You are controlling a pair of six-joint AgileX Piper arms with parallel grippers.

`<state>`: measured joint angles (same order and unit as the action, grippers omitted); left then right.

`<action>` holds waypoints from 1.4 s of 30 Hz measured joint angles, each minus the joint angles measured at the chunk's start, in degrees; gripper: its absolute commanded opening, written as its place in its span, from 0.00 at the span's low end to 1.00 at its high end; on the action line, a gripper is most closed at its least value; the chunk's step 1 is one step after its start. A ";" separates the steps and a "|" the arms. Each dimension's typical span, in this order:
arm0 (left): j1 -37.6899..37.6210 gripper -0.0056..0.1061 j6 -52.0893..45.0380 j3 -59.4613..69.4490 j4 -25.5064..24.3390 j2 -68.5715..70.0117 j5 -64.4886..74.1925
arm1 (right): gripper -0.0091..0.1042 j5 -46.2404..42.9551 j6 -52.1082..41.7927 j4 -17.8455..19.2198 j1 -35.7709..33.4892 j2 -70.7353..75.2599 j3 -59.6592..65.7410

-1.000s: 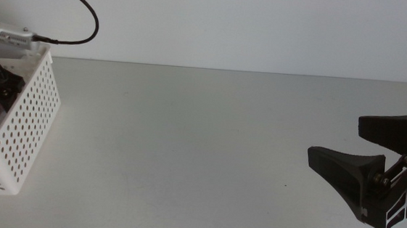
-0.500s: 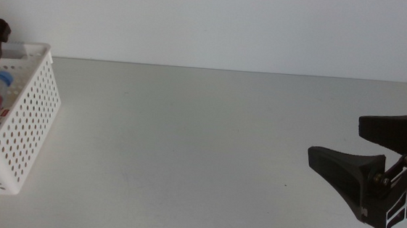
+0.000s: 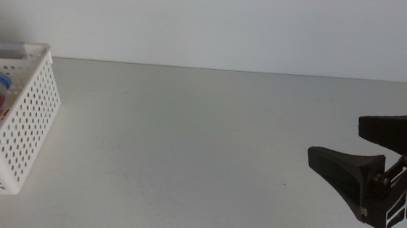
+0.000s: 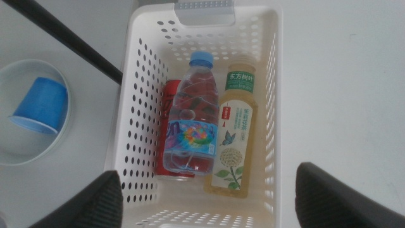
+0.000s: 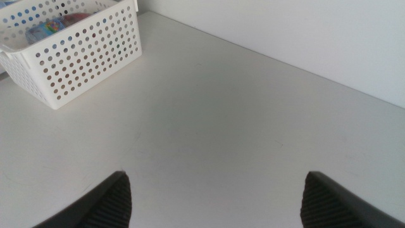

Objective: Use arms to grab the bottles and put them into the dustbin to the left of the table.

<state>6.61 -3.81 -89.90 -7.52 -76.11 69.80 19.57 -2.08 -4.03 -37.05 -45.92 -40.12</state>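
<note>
Left wrist view showed the left gripper (image 4: 202, 190), fingers wide and empty, over the dustbin (image 4: 273, 95) holding two bottles and a can; retreat straight up.

Lab-like: bare grey table (image 3: 208, 143), white wall (image 3: 218, 20)

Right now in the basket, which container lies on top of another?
The blue-capped water bottle: it rests over the red soda can, partly covering it. The tea bottle lies beside them on the dustbin floor.

Two bottles (image 4: 233, 130) and a can lying in dustbin (image 4: 273, 95) (white, perforated)
</note>
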 measured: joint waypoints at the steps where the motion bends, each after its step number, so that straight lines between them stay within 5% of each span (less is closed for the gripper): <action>1: 0.00 0.89 -0.22 0.06 0.28 1.01 0.41 | 0.71 0.00 0.00 0.00 0.00 0.00 0.00; 12: 0.00 0.89 -4.05 20.86 7.98 24.66 -15.61 | 0.71 0.00 0.00 0.00 0.00 0.00 0.00; 21: 0.00 0.89 5.21 38.97 10.58 40.60 -24.28 | 0.71 0.00 0.00 0.00 0.00 0.00 0.00; 42: 0.00 0.89 7.20 47.04 8.69 45.58 -31.88 | 0.71 0.00 0.00 0.00 0.00 0.00 0.00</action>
<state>6.61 3.39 -42.86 1.17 -30.53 37.92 19.57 -2.08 -4.03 -37.05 -45.92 -40.12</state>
